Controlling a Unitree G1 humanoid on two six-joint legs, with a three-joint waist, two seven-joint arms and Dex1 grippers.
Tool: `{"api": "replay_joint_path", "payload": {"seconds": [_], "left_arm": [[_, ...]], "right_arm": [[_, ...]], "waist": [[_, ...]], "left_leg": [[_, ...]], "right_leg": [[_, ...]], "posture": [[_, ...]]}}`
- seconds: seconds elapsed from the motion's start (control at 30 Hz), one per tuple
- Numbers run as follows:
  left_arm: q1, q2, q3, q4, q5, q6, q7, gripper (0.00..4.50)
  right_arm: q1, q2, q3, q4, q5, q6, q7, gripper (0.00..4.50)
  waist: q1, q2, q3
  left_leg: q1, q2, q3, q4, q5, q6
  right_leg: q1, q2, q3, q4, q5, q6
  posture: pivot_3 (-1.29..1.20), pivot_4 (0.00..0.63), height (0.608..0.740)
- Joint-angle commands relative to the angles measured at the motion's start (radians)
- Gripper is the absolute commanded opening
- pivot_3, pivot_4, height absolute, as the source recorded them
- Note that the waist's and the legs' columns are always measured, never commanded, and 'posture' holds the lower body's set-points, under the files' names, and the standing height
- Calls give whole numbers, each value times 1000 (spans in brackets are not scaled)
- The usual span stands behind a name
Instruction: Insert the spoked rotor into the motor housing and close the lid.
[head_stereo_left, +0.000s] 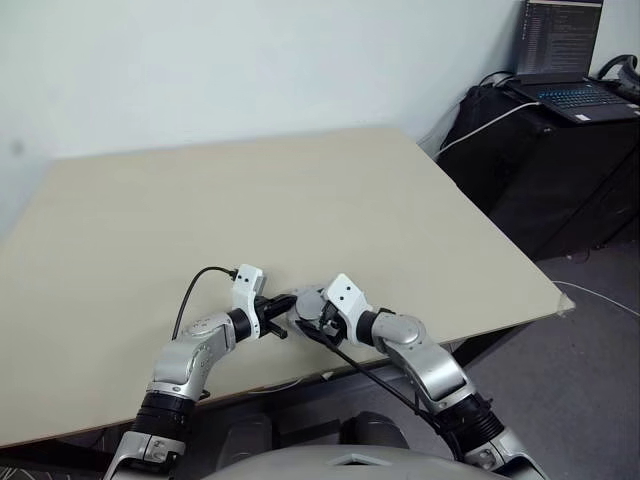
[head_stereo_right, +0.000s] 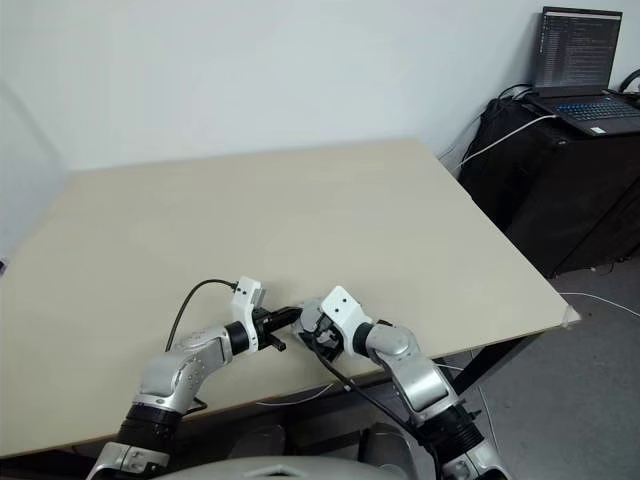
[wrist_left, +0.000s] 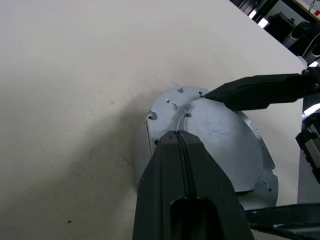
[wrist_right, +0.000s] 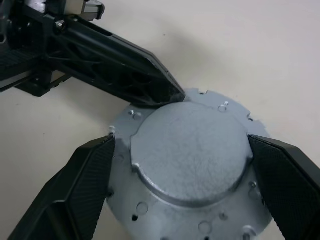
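My right gripper (wrist_right: 187, 185) straddles the lid (wrist_right: 187, 155), released; clenched left gripper (wrist_right: 167, 95) could nudge it askew.

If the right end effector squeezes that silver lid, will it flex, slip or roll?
The lid looks like stamped metal, so probably stiff. Its smooth raised dome may slip between the right end effector's fingers. It lies flat on the motor housing, so rolling seems unlikely.

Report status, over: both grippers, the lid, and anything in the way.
Left gripper shut, tip against the lid. Right gripper open, fingers straddling the lid, which lies on the motor housing. Nothing in the way.
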Motion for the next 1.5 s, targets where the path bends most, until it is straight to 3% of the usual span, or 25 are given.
{"api": "replay_joint_path", "payload": {"seconds": [0.03,0.4,0.67,0.93,1.3,1.5], "left_arm": [[12,-4,-27,-5,13,12,-5,0],[18,-8,-14,-12,5,8,-3,0],[18,-11,-14,-9,9,-1,-1,0],[28,-14,-9,-12,3,-4,1,0],[40,-23,-8,-25,-1,-5,5,0],[42,-22,-10,-32,1,-4,5,0]], "right_arm": [[12,-27,-15,-88,21,25,23,4461],[127,-104,-121,-304,136,126,40,4461],[164,68,-278,-271,316,376,-87,4461],[105,203,-421,-236,502,606,-163,4461],[47,272,-519,-127,539,651,-274,4461],[49,253,-492,-101,605,729,-215,4461]], "waist": [[1,0,0],[5,-2,2],[7,-2,2],[5,0,3],[5,4,5],[4,4,5]], "left_leg": [[0,0,0,0,0,0],[-1,-1,0,-1,0,0],[-1,0,0,-1,0,0],[-2,0,0,-1,-1,0],[-4,-1,0,-2,-1,0],[-5,-1,0,-2,-1,0]], "right_leg": [[0,0,0,0,0,0],[-1,-1,0,-1,0,0],[-1,-1,0,-1,0,0],[-2,-1,0,-1,0,0],[-4,-1,0,-2,0,0],[-5,-1,0,-2,0,0]], "posture": [[0,0,740],[0,0,740],[0,0,740],[0,0,740],[0,0,740],[0,0,740]]}}
